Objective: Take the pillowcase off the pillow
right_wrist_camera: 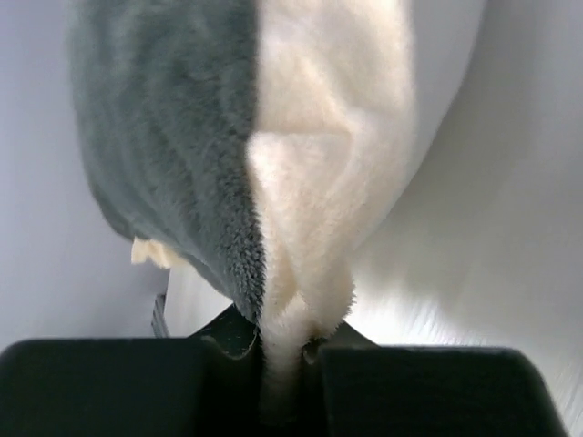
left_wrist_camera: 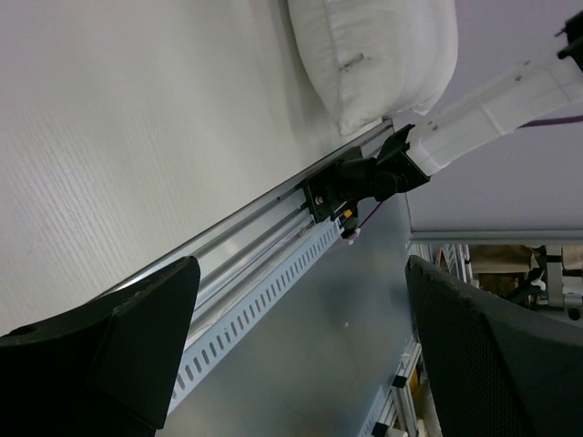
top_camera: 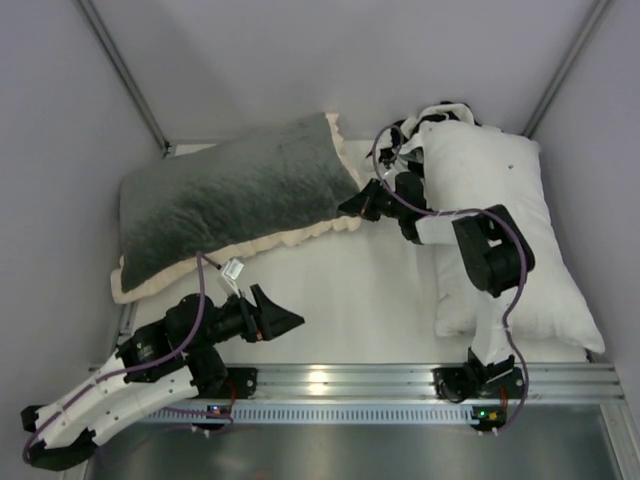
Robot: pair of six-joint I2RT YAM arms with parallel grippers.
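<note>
Though overhead hides it, right wrist close-up, jaws pinching pillowcase [right_wrist_camera: 305,191]

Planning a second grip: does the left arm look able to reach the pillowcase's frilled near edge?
Probably yes: the left hand is open, and only bare table lies between it and the frill of the pillowcase.

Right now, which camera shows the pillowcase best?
Top external: the whole pillowcase lies in view, edge to edge. Right wrist shows only the corner pinched in the right claw; left wrist shows none of it.
</note>
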